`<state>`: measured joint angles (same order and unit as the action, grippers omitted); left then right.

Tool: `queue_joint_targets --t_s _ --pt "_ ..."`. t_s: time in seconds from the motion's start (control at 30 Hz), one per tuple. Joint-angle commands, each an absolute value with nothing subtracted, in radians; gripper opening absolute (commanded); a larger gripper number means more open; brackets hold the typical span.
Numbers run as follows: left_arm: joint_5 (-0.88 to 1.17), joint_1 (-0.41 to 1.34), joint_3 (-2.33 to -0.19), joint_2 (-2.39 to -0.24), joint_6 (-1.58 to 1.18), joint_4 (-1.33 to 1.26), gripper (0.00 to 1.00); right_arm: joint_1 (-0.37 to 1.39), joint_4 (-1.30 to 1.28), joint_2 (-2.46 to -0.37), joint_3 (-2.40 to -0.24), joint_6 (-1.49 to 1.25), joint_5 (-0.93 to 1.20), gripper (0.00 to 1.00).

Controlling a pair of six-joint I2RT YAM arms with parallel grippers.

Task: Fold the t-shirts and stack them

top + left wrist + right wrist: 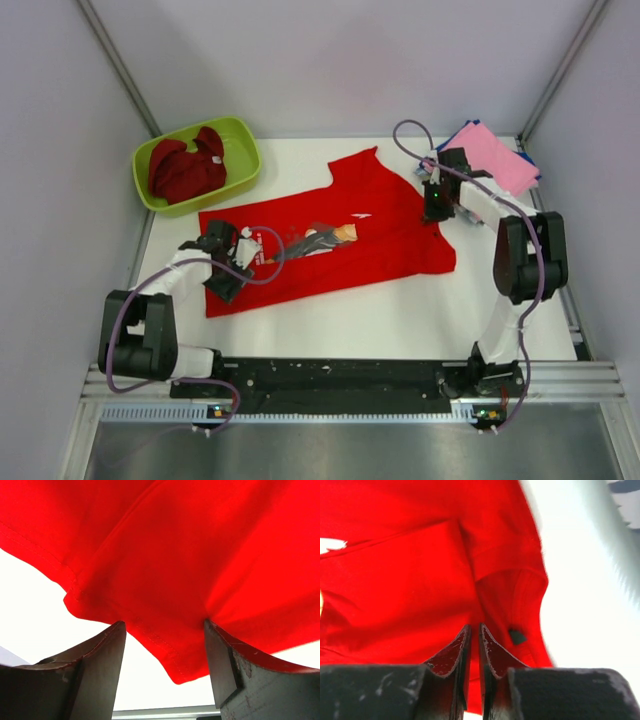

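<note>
Closest to me, the left claw (232, 262) sits low over the near-left part of the bright red t-shirt (370, 225), which lies spread, a bit rumpled, across the middle of the white table (400, 310). Its jaws stand wide apart. From its wrist camera a stitched hem (150, 632) and a loose corner of the cloth droop into the gap between the fingers, with bare table showing below, so it grips nothing, though the cloth may brush the inner face of the right-hand finger. The small white-orange chest print (335, 238) lies just beyond this claw, partly crossed by its cable. Farther back on the right, the right claw (436, 205) is down at the shirt's far right edge, closed to a thin slit above the red cloth beside the collar, where a small dark tag (516, 636) shows; no cloth is caught between the fingers. At the far left corner a lime-green tub (240, 150) holds a bunched darker red t-shirt (185, 168). At the far right corner lies a pink t-shirt (495, 155), partly covered by the right arm, with only slivers of blue t-shirts (530, 163) peeking from under it, too little to count.
</note>
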<state>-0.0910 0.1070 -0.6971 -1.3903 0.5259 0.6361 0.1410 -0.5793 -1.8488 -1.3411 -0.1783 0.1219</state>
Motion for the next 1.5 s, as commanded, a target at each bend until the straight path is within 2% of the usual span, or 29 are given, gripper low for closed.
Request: queue_joint_targets --t_s 0.0,0.13,0.2,0.27,0.4,0.53,0.77,0.97,1.3,1.33,1.4,1.47 --pt "-0.186 0.095 -0.597 -1.476 0.555 0.492 0.68 0.13 -0.551 -1.899 -1.387 -0.147 0.057 0.13" --pt "-0.184 0.095 -0.592 -1.462 0.566 0.494 0.68 0.115 -0.567 -1.917 -1.433 -0.118 0.005 0.2" --pt "-0.179 0.095 -0.601 -1.453 0.568 0.509 0.68 0.1 -0.592 -1.905 -1.477 -0.129 0.005 0.32" --pt "-0.169 0.094 -0.62 -1.428 0.568 0.532 0.68 0.091 -0.618 -1.861 -1.48 -0.136 -0.05 0.39" --pt "-0.118 0.095 -0.658 -1.338 0.578 0.6 0.69 0.078 -0.63 -1.709 -1.346 -0.182 -0.103 0.5" --pt "-0.023 0.095 -0.713 -1.227 0.615 0.695 0.7 0.054 -0.638 -1.563 -1.174 -0.306 -0.092 0.52" --pt "0.095 0.109 -0.782 -1.178 0.656 0.88 0.69 0.014 -0.644 -1.376 -0.956 -0.54 -0.092 0.5" --pt "0.222 0.129 -0.698 -1.158 0.724 0.89 0.7 0.014 -0.563 -1.362 -0.816 -0.669 -0.014 0.5" --pt "0.031 0.132 -0.549 -1.192 0.732 0.651 0.71 0.014 -0.417 -1.486 -0.753 -0.695 -0.101 0.49" --pt "0.022 0.132 -0.539 -1.193 0.729 0.635 0.69 0.011 -0.407 -1.493 -0.749 -0.698 -0.103 0.47" --pt "0.021 0.13 -0.525 -1.19 0.718 0.615 0.56 0.005 -0.388 -1.496 -0.733 -0.706 -0.1 0.39" --pt "0.038 0.132 -0.517 -1.187 0.709 0.611 0.4 -0.037 -0.367 -1.497 -0.72 -0.707 -0.086 0.21"
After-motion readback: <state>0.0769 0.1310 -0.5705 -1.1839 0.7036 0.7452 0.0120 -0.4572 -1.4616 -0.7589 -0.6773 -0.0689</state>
